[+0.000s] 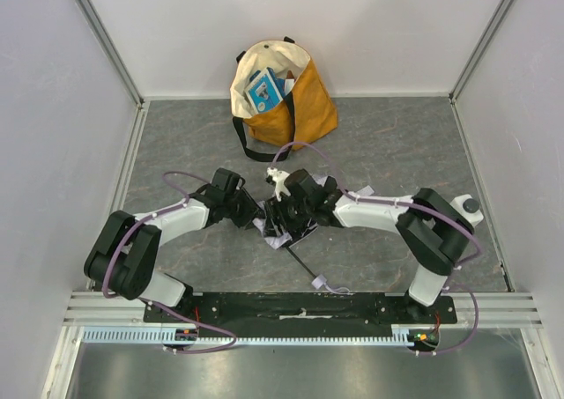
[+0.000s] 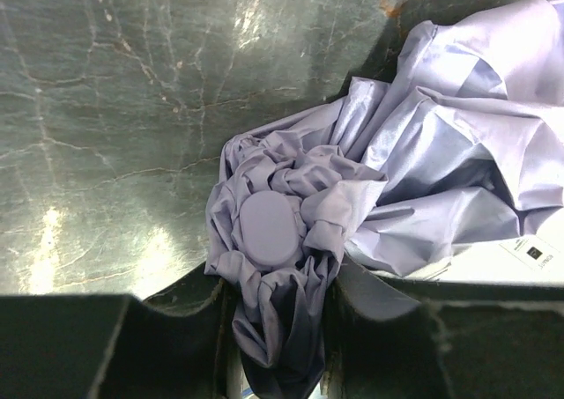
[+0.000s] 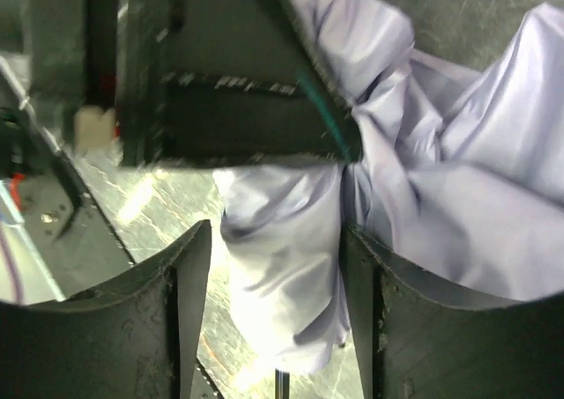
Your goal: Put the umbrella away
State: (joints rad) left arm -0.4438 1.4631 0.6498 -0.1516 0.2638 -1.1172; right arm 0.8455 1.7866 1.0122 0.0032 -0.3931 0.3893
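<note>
Left arm, right arm bent inward, converging — both jaws pinching umbrella fabric.

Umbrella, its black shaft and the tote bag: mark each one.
umbrella (image 2: 414,170): left wrist view, crumpled canopy fabric.
black shaft (image 1: 304,267): top external view, mid-length.
tote bag (image 1: 308,107): top external view, mustard side wall.

- A tote bag, mustard outside and cream inside, stands open-mouthed at the far edge of the surface, close to the back wall.
- A blue-and-white packet sits inside the bag, showing at its mouth.
- A black strap hangs from the bag's left side down onto the surface.
- The surface is dark grey stone-look with pale veins and glare patches.
- White walls enclose three sides, with aluminium posts at the corners.
</note>
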